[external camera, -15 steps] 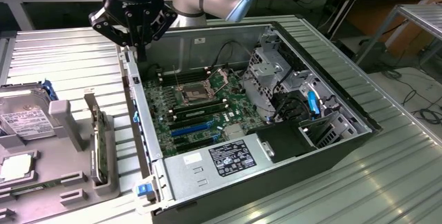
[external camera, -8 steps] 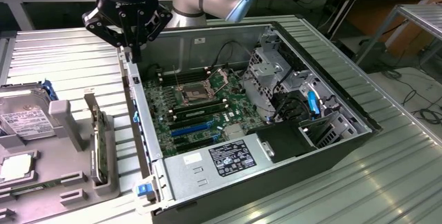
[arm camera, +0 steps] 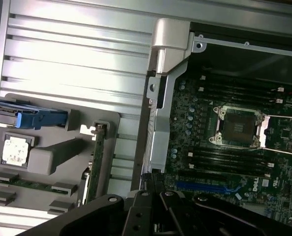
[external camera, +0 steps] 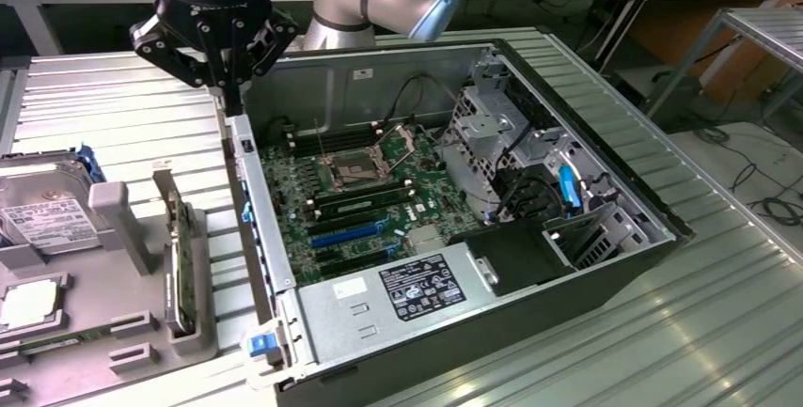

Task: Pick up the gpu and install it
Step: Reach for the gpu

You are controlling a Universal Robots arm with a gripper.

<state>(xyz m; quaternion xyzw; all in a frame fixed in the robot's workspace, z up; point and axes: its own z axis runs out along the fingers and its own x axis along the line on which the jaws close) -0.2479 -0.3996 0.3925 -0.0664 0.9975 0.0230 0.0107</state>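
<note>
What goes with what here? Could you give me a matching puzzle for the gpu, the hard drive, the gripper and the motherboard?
1 gpu
2 hard drive
3 gripper
4 motherboard

A inside the open computer case
B standing on edge in the grey holder
C shut, holding nothing, over the case's edge
D white label showing, at the exterior view's far left

Pairs: 1-B, 2-D, 3-C, 4-A
</note>
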